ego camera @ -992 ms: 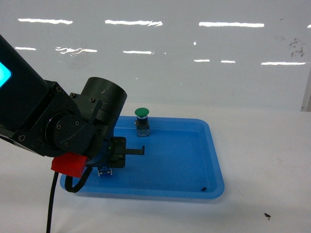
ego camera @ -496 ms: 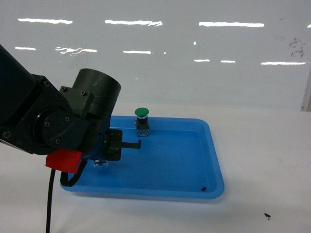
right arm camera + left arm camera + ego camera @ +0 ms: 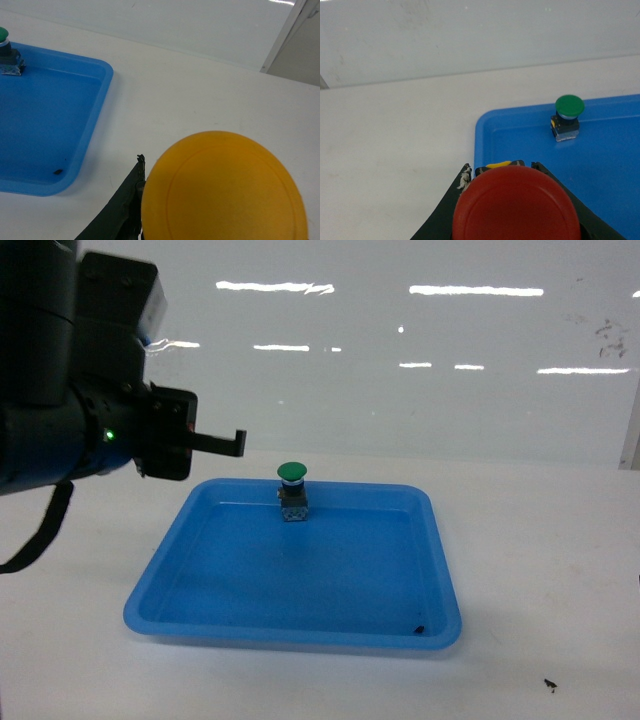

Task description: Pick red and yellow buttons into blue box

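- Nearest the left wrist camera, the round red cap of a mushroom-head push-button is seen filling the lower frame, held between the dark fingers of the left gripper; the jaws are closed on it, with a sliver of yellow visible just behind the cap.
- Likewise, in the right wrist view, the round yellow-orange cap of a second push-button is seen pressed close to the lens, gripped by the right gripper, of which only one dark finger is visible at the left; the jaws are closed on the button.
- Below and beyond, a shallow blue plastic tray with low sloping sides is shown resting on a white tabletop.
- A small dark speck is seen on the tray floor near its front right corner.
- At the tray's far edge, a green-capped push-button on a black-and-metal block is shown standing upright.
- Above the tray's far left corner, the left arm is raised in the head view, one thin black finger pointing right, clear of the tray.
- Behind, a glossy white wall is lit with strip reflections.
- The blue box is not shown in any view.
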